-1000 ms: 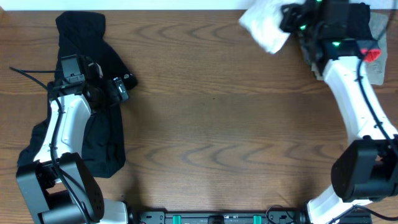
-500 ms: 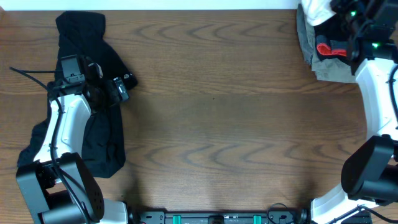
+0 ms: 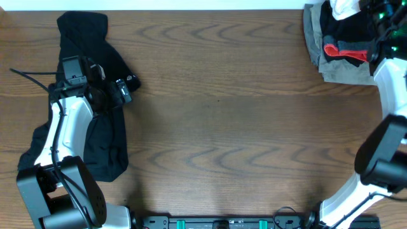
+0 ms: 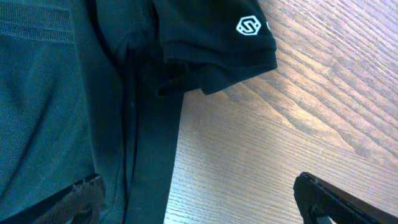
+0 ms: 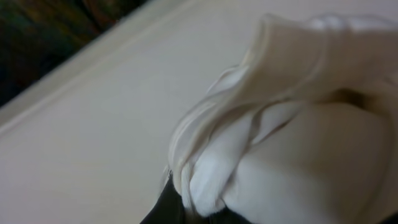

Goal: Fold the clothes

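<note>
White T-shirt (image 5: 280, 124) in clenched right hand (image 3: 360, 7)

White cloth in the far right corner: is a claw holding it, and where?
The right claw is shut on a bunched wad of the white T-shirt; which part cannot be told. The left claw, open over the black garment, holds nothing.

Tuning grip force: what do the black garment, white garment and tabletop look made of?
black garment: matte knit, probably cotton; fine ribbing, printed white logo.
white garment: thin soft cloth, likely jersey; smooth bunched folds.
tabletop: wood-grain, possibly laminate; slight sheen.
</note>
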Robot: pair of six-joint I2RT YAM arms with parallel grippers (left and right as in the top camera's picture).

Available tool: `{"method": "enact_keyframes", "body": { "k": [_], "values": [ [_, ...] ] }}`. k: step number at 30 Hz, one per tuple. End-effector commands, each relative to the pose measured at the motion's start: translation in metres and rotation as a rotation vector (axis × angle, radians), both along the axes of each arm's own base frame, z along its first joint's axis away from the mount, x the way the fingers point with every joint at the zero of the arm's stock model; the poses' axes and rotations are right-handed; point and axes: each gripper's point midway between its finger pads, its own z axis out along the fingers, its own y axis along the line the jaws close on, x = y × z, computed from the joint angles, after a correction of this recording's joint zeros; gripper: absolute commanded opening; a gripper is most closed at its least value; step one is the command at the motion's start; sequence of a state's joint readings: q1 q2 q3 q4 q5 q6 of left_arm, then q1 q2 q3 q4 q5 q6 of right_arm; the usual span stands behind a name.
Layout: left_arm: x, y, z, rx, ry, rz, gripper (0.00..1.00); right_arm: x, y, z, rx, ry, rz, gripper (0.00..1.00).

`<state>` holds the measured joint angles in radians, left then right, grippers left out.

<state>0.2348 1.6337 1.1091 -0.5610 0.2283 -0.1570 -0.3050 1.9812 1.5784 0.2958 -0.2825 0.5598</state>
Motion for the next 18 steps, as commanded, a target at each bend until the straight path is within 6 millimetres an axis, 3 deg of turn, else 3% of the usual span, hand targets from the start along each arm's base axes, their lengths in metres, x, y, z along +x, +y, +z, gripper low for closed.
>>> {"method": "enact_keyframes", "body": {
  "k": [1,7,18],
  "values": [
    [-0.001,0.004,-0.005,0.011,0.015,0.004,0.98,0.010,0.003,-0.014,0.044,0.005,0.048,0.01],
    [-0.001,0.004,-0.005,0.011,0.015,0.004,0.98,0.015,-0.003,-0.056,0.072,0.089,0.040,0.01],
    [0.001,0.004,-0.004,0.013,0.007,0.004,0.98,-0.007,-0.034,-0.103,0.142,0.279,-0.022,0.01]
  ]
}}
